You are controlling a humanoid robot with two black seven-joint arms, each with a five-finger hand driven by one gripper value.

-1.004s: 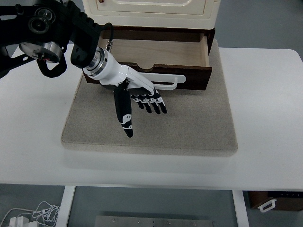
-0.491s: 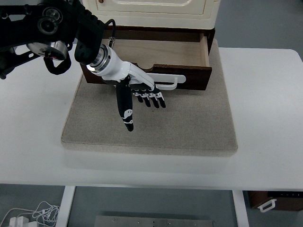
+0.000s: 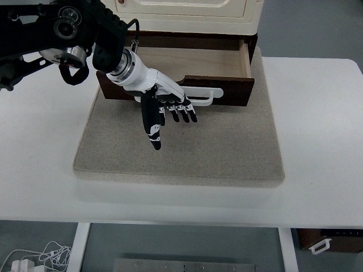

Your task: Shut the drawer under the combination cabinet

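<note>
- My left hand reaches in from the upper left, its back against the front of the drawer.
- My fingers are straight and slightly apart, holding nothing; they point down and to the right over the mat, and my thumb sticks out toward the table's near edge.
- The white handle runs along the drawer front; my hand lies across its left part, and the right end shows free.
- The drawer stands pulled out from under the cream cabinet, its pale wood inside open to view and bare as far as I can see.
- Cabinet and drawer sit at the far side of the grey mat, which lies on the white table.
- My black arm crosses the top left corner above the table.
</note>
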